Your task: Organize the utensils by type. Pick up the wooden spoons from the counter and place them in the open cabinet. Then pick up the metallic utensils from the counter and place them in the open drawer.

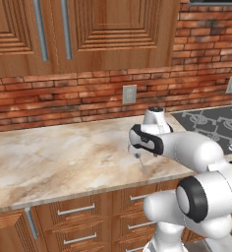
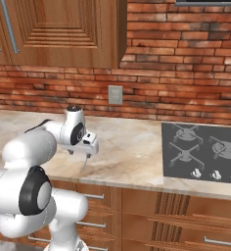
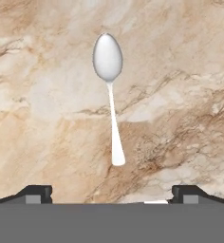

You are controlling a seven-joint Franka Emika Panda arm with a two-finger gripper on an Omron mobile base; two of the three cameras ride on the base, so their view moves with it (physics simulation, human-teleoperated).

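Note:
A slim pale grey metal spoon [image 3: 112,118] lies flat on the beige marble-look counter [image 3: 180,95]. In the hand view its oval bowl points up and its handle end points toward my fingers. My gripper [image 3: 111,194] hangs just above the counter, open, with nothing between its fingertips [image 3: 38,193]; the spoon's handle lines up with the gap. From the base views the gripper [image 1: 136,151] [image 2: 88,153] points down near the counter's front edge, and the spoon's handle [image 1: 142,166] [image 2: 84,166] shows just below it.
A dark grey stovetop [image 2: 200,152] [image 1: 216,123] lies to the right of the spoon. Shut wooden wall cabinets [image 1: 88,29] hang above the brick wall. Shut drawer fronts with steel handles [image 1: 76,210] sit under the counter [image 1: 49,152], which stretches wide to the left.

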